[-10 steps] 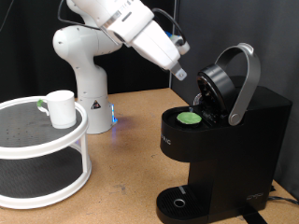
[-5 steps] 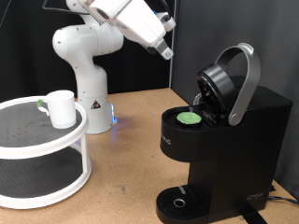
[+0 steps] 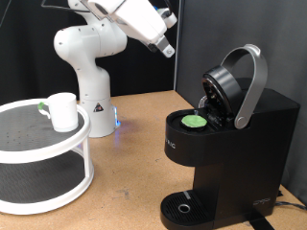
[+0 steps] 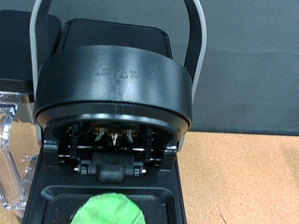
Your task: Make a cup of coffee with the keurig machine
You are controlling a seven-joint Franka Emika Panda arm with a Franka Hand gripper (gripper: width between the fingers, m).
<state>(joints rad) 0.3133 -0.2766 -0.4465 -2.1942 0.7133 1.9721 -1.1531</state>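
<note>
Matt black plastic keurig machine (image 3: 230, 144), glossy white cup (image 3: 63, 111), brown wood-look table (image 3: 134, 163)

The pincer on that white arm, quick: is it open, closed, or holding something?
Pincer: raised above the keurig machine; open or closed cannot be told; nothing is seen between its fingers.

Robotics lab setup, not a home kitchen. White articulated robot arm (image 3: 91, 57) on a pedestal base with a small blue indicator light, bolted directly onto a brown particle-board tabletop (image 3: 134, 144). Black curtain backdrop (image 3: 230, 29) fills the left of the background, a grey panel the right, typical of a staged recording cell. Props are sparse and placed for a test: boxy matte-black single-serve coffee maker (image 3: 225, 144) with its lid raised at the exterior view's right, white two-tier round wire-mesh rack (image 3: 38, 158) at the exterior view's left carrying a small plain white mug (image 3: 63, 111). Wrist view shows the same grey panel and board surface behind the machine.
</note>
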